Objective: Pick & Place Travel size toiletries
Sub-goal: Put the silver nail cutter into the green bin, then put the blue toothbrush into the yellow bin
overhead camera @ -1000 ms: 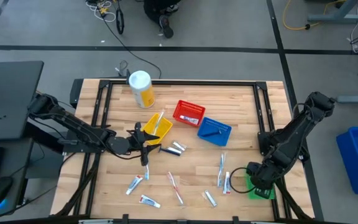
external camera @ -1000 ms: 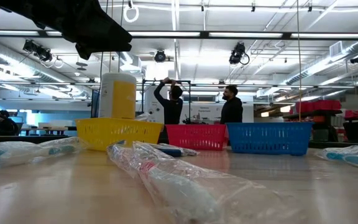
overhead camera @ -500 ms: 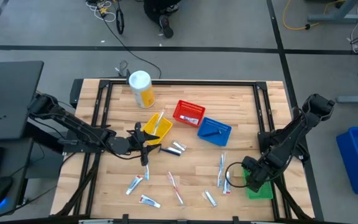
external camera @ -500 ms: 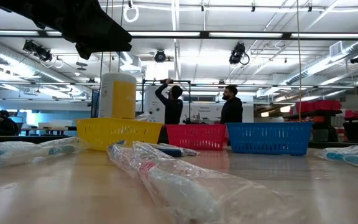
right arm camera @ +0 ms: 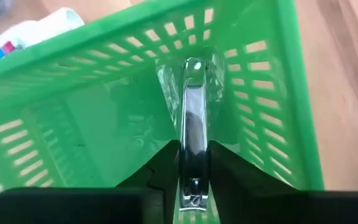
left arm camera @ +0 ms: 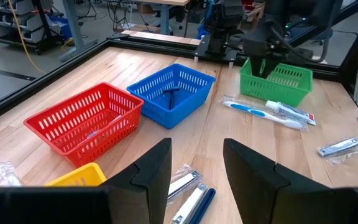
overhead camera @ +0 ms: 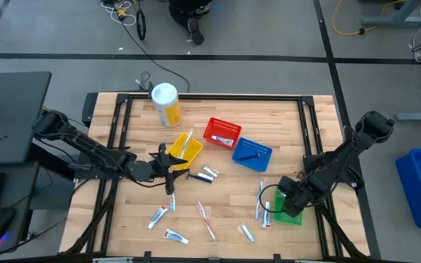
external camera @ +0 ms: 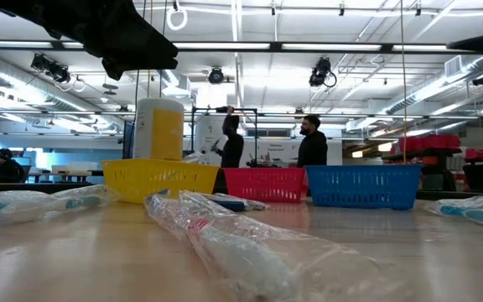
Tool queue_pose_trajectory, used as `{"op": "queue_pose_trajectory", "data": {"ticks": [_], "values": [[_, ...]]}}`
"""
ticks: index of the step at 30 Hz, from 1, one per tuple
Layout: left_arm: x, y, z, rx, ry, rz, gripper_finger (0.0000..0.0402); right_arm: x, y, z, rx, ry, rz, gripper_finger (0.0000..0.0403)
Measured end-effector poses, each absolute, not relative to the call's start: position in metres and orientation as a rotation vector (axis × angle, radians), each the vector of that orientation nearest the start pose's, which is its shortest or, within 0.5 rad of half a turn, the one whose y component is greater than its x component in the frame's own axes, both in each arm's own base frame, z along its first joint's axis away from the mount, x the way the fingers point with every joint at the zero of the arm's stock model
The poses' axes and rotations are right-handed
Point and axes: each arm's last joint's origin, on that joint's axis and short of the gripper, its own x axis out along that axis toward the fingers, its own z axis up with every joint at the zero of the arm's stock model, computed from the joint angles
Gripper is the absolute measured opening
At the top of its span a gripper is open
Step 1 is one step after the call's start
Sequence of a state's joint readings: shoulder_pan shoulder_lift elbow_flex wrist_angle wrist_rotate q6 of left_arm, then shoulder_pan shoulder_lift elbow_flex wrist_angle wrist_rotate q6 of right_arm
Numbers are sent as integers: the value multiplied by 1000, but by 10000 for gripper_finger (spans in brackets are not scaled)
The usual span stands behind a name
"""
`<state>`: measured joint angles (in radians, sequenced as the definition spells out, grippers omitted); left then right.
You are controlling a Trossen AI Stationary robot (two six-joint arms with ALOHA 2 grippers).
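Travel-size toiletries lie scattered on the wooden table: a toothbrush [overhead camera: 260,197], small tubes [overhead camera: 159,216] [overhead camera: 174,235] [overhead camera: 267,215] and wrapped pieces [overhead camera: 207,174]. My right gripper [overhead camera: 285,203] is shut on a metal nail clipper in a clear wrapper [right arm camera: 193,118] and reaches down into the green basket [overhead camera: 291,214], which stands on the table near its right edge. The gripper also shows in the left wrist view [left arm camera: 265,62]. My left gripper [left arm camera: 194,165] is open and empty, hovering beside the yellow basket [overhead camera: 183,150] over the wrapped pieces. My right gripper pinches the nail clipper's near end [right arm camera: 194,163] between its two fingers. The clipper lies along the fingers and sticks out past them inside the green basket [right arm camera: 104,118]. The fingers point almost straight down from above. Whether the clipper's far end touches the basket, I cannot tell.
A red basket [overhead camera: 221,131] and a blue basket [overhead camera: 252,153] with a dark razor-like piece stand mid-table. A tall white-and-yellow canister [overhead camera: 165,102] stands at the far left. Black rails frame the table. People stand in the room beyond [external camera: 313,138].
My right gripper has moved toward the table's left edge and a little toward its far edge, still shut on the clipper. The green basket has slid the same way with it, away from the right rail and up beside the toothbrush and tube.
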<state>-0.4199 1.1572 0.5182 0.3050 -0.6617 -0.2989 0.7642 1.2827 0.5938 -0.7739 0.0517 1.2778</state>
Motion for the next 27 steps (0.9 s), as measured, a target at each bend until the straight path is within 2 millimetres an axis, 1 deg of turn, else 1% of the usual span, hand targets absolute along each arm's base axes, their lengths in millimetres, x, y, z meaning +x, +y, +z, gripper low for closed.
{"op": "queue_pose_trajectory", "data": {"ticks": [4, 9, 13, 15, 17, 20, 22, 27], "values": [[219, -78, 218, -123, 248, 279, 155, 139, 122, 151, 437, 1450, -292, 128], [219, -78, 218, -124, 248, 279, 155, 145, 122, 160, 515, 1542, -231, 169], [219, -78, 218, -124, 248, 279, 155, 155, 125, 175, 575, 1555, -181, 184], [219, -78, 218, -124, 247, 279, 155, 163, 126, 185, 605, 1540, -141, 185], [219, -78, 218, -124, 248, 279, 155, 170, 127, 196, 595, 1523, -81, 184], [219, -78, 218, -123, 246, 284, 155, 181, 127, 215, 581, 1440, -8, 178], [219, -78, 218, -122, 245, 289, 155, 189, 126, 226, 550, 1350, -1, 174], [219, -78, 218, -128, 242, 297, 155, 211, 124, 242, 401, 1030, 9, 169]]}}
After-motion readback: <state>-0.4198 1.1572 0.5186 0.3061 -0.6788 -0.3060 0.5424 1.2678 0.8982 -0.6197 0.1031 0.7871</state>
